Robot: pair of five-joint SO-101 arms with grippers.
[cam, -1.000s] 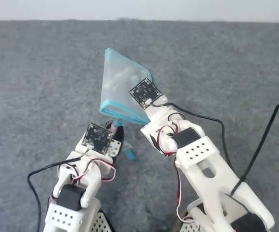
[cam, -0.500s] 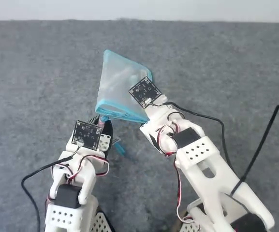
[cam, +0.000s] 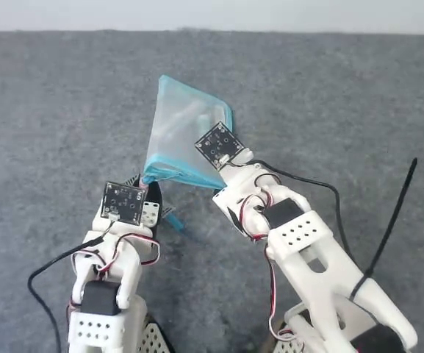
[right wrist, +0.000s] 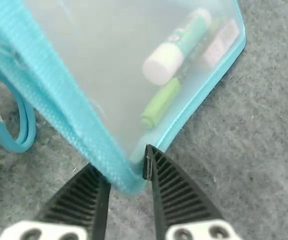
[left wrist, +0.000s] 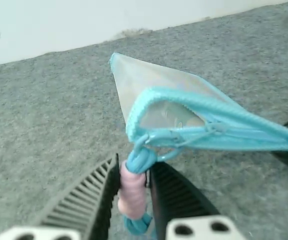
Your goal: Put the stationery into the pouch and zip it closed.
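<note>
As left gripper (left wrist: 134,172) is drawing back w/ zip pull (left wrist: 132,192) clenched, pouch (cam: 186,136) is stretching after it | right gripper (right wrist: 126,172) is pinching its other corner | stationery (right wrist: 176,47) inside | closing prob. underway, unfinished

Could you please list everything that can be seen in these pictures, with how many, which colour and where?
pouch: one, translucent with turquoise trim, held off the table between the two grippers
zip pull: one, pink with turquoise cord, at the pouch's zip end
green pens: apparently two, one with a white cap, inside the pouch
pinkish item: one, inside the pouch beside the pens; I cannot tell what it is
table: one, grey, carpet-like, under everything
wall: pale strip behind the table
cables: black, along the arms
left gripper: one, black fingers, shut on the zip pull
right gripper: one, black fingers, shut on the pouch's edge
</note>
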